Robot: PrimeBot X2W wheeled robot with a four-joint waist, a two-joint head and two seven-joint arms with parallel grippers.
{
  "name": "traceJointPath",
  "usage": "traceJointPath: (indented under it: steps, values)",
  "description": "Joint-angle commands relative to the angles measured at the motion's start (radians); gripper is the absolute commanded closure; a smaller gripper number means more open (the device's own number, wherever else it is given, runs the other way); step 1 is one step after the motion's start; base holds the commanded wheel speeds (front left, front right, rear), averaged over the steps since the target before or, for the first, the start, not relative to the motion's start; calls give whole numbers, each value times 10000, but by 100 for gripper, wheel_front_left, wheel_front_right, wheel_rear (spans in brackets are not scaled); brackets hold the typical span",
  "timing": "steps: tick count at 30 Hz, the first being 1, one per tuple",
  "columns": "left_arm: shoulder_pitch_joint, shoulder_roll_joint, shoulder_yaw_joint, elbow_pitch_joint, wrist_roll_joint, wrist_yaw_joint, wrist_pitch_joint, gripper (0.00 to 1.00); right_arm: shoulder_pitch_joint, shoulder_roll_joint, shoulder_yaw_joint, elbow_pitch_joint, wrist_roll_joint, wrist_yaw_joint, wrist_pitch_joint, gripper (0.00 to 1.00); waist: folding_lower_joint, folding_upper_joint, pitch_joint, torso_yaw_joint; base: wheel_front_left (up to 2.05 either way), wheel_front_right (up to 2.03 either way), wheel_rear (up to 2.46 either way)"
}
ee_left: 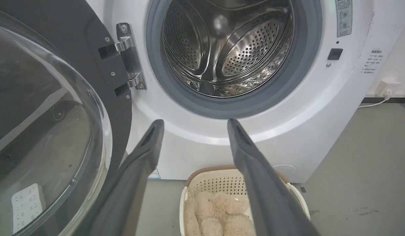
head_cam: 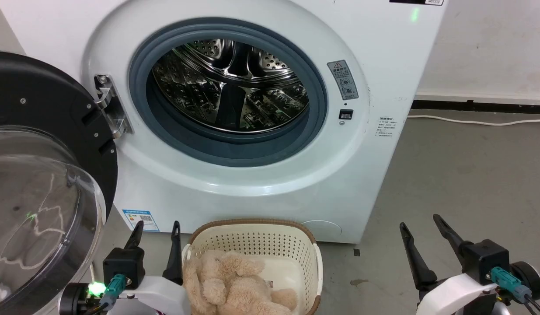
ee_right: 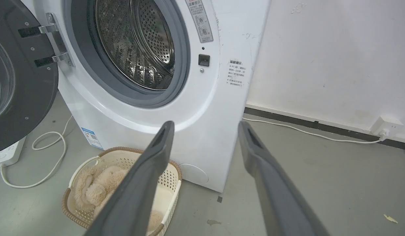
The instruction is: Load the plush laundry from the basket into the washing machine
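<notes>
On the grey floor (head_cam: 449, 183), the plush laundry (head_cam: 235, 280) lies inside the basket (head_cam: 261, 243), just before the washing machine (head_cam: 252, 183), whose door (head_cam: 33, 109) is swung wide. The left claw (head_cam: 158, 225), just beside the basket, and the right claw (head_cam: 419, 221), further off, both gape empty.

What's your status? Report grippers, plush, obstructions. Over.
Both open, empty: left gripper, right gripper. Untouched plush laundry lying in basket. Nothing in the way: washing machine door swung open.
</notes>
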Motion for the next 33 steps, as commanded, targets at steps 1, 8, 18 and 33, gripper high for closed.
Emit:
traceJointPath:
  steps: [1,8,18,33]
  values:
    - [21,0,-63,23,-150,33,-101,0,83,0,12,35,136,0,-90,0,0,0,3,-2,0,0,0]
    - [14,4,-230,107,-383,66,-237,0,159,-1,20,95,346,1,-232,0,0,0,27,-13,0,0,0]
    - [-348,69,-475,573,-699,27,-351,0,142,-1,49,33,609,1,-417,0,0,0,284,-96,0,0,0]
    - [-1473,125,-871,2262,-1228,-76,-221,0,-65,-2,108,-216,1097,2,-708,0,0,0,1185,-350,0,0,0]
